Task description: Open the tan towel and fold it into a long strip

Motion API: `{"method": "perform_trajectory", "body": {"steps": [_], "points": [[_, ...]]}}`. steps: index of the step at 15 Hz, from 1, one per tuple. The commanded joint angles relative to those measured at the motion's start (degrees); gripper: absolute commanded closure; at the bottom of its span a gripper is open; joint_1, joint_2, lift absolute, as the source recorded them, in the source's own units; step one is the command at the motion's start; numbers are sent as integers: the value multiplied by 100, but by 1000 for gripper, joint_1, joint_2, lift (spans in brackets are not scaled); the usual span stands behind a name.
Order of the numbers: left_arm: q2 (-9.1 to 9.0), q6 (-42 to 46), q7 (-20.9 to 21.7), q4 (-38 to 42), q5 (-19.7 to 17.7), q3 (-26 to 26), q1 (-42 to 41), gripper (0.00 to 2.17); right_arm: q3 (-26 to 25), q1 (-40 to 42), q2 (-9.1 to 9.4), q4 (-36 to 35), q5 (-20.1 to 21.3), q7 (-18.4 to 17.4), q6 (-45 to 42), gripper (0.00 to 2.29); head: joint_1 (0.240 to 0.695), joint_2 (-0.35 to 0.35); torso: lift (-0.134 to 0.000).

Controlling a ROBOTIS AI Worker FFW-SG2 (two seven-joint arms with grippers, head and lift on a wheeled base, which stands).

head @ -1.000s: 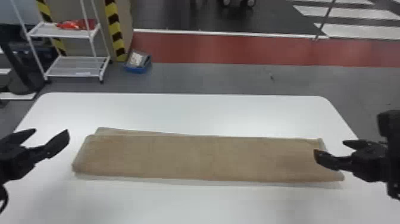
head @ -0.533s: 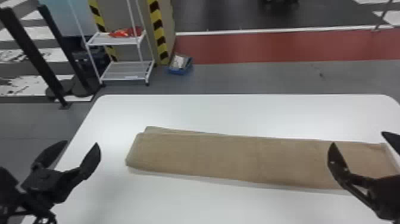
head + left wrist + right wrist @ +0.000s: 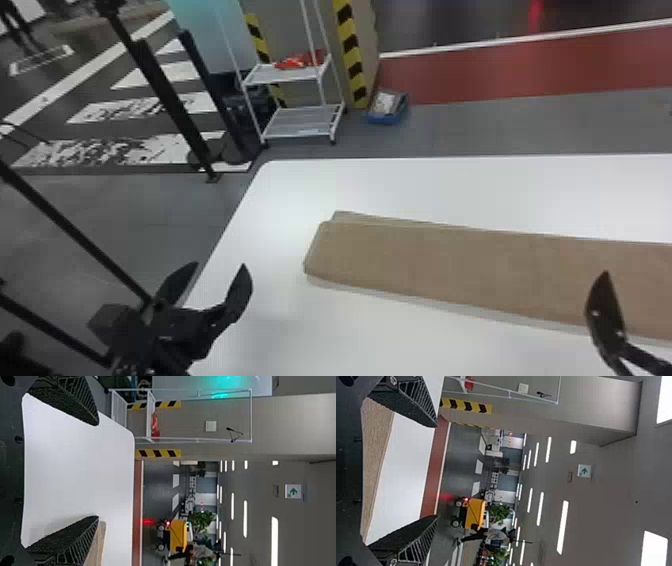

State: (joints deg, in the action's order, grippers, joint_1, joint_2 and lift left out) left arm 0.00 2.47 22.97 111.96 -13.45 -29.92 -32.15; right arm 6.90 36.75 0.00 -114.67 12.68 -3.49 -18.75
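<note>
Tan towel [image 3: 450, 265] flat on worktop [image 3: 425, 187], folded into long strip, likely laid lengthwise to hold creases; left gripper [image 3: 219, 265], right gripper [image 3: 436, 471] wide open, empty (folding apparently done).

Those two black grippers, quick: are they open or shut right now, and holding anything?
Left gripper: open, holding nothing.
Right gripper: open, holding nothing.

Workshop-like hall: striped pillar [image 3: 351, 55], wheeled shelf rack [image 3: 300, 121], ceiling light strips [image 3: 245, 519], exit sign [image 3: 293, 491].

Wht rack [image 3: 300, 122] holds red item [image 3: 295, 62], w/ blue bin [image 3: 385, 119] on flr [image 3: 480, 122] nr striped pillar [image 3: 350, 52].
</note>
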Motion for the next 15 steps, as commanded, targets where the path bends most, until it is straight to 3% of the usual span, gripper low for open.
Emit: {"method": "perform_trajectory", "body": {"steps": [1,3,5,8,15], "points": [[-15,284,-389,142,150,382,-187,33,145,-37,5,94,-72,15,131,66,695,350,-120],[-15,847,-1040,230,484,988,-433,33,128,-81,-44,67,-195,33,465,66,695,350,-120],[-15,917,-1400,301,677,1340,-529,29,48,-72,-53,32,-248,86,588,63,695,350,-120],[-15,847,-1497,406,861,1392,-617,29,22,-72,-97,-21,-292,191,746,60,695,290,-120],[-15,513,-1497,494,879,1357,-652,29,13,-63,-123,-82,-406,209,763,60,695,279,-120]]}}
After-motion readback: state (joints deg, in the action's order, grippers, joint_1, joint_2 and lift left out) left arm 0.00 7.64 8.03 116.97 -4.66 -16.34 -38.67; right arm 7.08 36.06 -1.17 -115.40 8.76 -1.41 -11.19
